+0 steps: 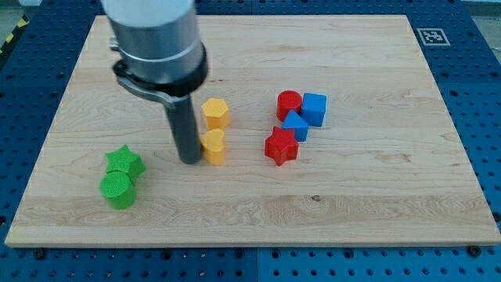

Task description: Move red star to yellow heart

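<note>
The red star (pixel 281 146) lies right of the board's middle, touching a blue block (pixel 295 124) above it. The yellow heart (pixel 213 146) lies to its left, at the board's middle, with a gap between them. A yellow hexagon block (pixel 216 113) sits just above the heart. My tip (pixel 189 160) rests on the board right beside the heart's left side, touching or nearly touching it. The rod rises from there to the grey arm at the view's top.
A red cylinder (pixel 289 103) and a blue cube (pixel 315 109) sit above the red star. A green star (pixel 124 163) and a green cylinder (pixel 118 190) sit at the view's lower left. The wooden board (pixel 376 196) lies on a blue perforated table.
</note>
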